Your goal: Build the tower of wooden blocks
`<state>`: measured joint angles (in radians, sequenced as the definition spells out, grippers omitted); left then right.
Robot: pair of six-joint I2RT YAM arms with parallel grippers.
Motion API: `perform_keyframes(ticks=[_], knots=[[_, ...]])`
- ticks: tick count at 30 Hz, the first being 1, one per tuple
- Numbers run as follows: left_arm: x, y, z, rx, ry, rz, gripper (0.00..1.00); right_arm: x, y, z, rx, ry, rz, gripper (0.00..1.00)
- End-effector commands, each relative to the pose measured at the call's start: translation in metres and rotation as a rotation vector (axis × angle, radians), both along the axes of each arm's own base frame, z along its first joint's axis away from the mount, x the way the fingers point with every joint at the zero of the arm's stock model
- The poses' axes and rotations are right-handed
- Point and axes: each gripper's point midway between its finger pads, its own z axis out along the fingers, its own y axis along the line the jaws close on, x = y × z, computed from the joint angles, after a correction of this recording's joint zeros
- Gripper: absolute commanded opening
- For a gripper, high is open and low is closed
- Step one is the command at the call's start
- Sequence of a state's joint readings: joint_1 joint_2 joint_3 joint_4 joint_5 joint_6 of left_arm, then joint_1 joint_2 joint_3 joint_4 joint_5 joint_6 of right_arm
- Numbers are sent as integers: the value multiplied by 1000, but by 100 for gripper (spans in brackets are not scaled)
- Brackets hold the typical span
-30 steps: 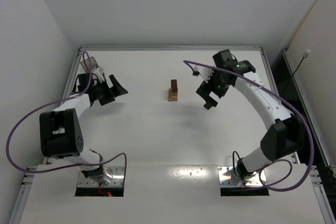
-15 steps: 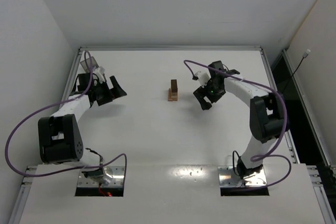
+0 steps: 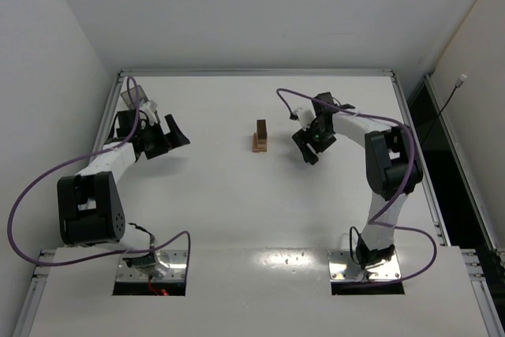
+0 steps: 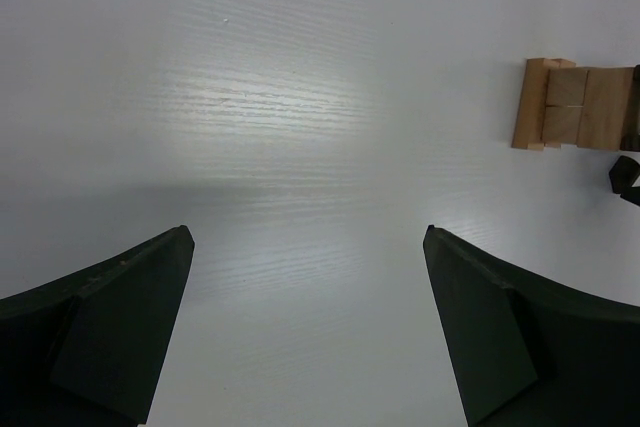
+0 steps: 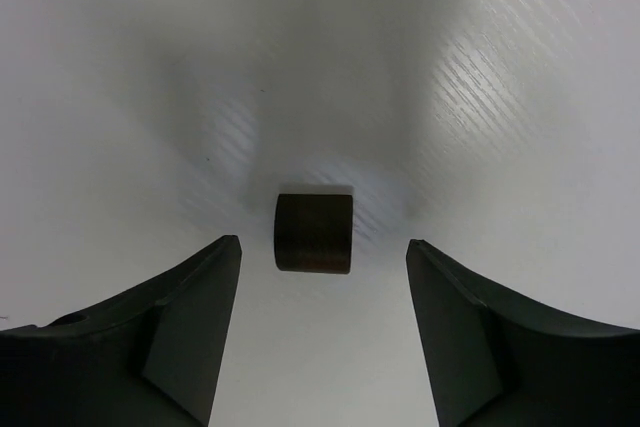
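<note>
The tower (image 3: pixel 260 136) stands mid-table: light tan blocks low, a dark brown piece on top. In the left wrist view it shows at the right edge (image 4: pixel 570 107), lying sideways in the picture. A small dark brown block (image 5: pixel 314 232) lies on the table, just ahead of and between the tips of my open right gripper (image 5: pixel 322 243); the fingers do not touch it. In the top view my right gripper (image 3: pixel 306 147) is right of the tower and hides that block. My left gripper (image 3: pixel 175 138) is open and empty (image 4: pixel 306 231), left of the tower.
A small dark translucent tray (image 3: pixel 132 94) sits at the back left corner, behind the left arm. A raised rim (image 3: pixel 252 73) borders the white table (image 3: pixel 237 211). Purple cables loop from both arms.
My right arm has folded in and its gripper has shifted a little left and down towards the table, right of the tower. The left arm has barely moved.
</note>
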<state>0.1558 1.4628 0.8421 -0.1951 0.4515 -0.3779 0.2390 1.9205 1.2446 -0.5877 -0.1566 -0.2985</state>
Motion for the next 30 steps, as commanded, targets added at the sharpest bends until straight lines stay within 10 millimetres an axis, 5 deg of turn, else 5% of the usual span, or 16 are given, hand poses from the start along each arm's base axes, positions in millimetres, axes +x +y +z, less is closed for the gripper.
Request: perform_keyframes(ticks=[1,16,23,26,29,30], knots=[[12,-1,15,9,-51,-19,100,16,-2,6,6,-34,29,63],[11,-1,10,7,-42,-19,100,12,-7,-2,-10,3,84,39],[11,-2,7,0,-30,-13,100,12,-8,2,-18,18,101,2],[11,-2,11,1,-41,-13,100,23,-6,30,10,-41,110,0],[6,-3,8,3,-45,-29,100,48,3,92,69,-171,135,0],[6,-5,9,2,-50,-44,100,72,4,128,90,-261,129,0]])
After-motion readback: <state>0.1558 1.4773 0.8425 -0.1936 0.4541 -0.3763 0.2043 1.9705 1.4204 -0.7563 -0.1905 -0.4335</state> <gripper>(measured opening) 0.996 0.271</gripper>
